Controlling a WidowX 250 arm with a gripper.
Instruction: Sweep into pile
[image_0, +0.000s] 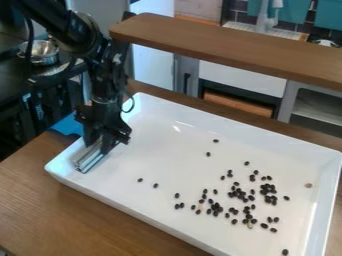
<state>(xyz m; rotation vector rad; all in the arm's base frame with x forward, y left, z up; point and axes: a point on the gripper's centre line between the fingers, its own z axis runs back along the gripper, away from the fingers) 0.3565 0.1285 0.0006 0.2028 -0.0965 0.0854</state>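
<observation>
Left end of the shallow white rectangular tray (177, 111), just inside its short wall: black two-finger gripper (100, 145), pointing down. Clenched, as far as can be judged, on the upper part of a silver ribbed metal bar (89, 159), taken to be the sweeping tool. Bar's long axis runs from near-left to far-right, roughly parallel to the tray's left short wall, so a broad side looks toward the spill. Whether its lower edge touches the tray floor, cannot tell.

Small black oval beans (268, 189) lie to the right of the gripper and nearer the camera, the bulk well apart from it, thickest over the right half of the tray. Two stray beans (155, 185) sit left of the main scatter, closest to the bar along the near side. Two more lie toward the far side, one alone toward the near right. A few pale bits among and beside them, one round pale piece (308, 185) close to the right wall.

No single pile; loose clumps only, task looks at an early stage. Next move likely calls for carrying the bar right and nearward, low, broad side leading, gathering the strays on the way. Chief risk: beans rolling round the bar's ends, or scattering if it is pushed fast. Tray rests on a brown wooden surface (40, 215).
</observation>
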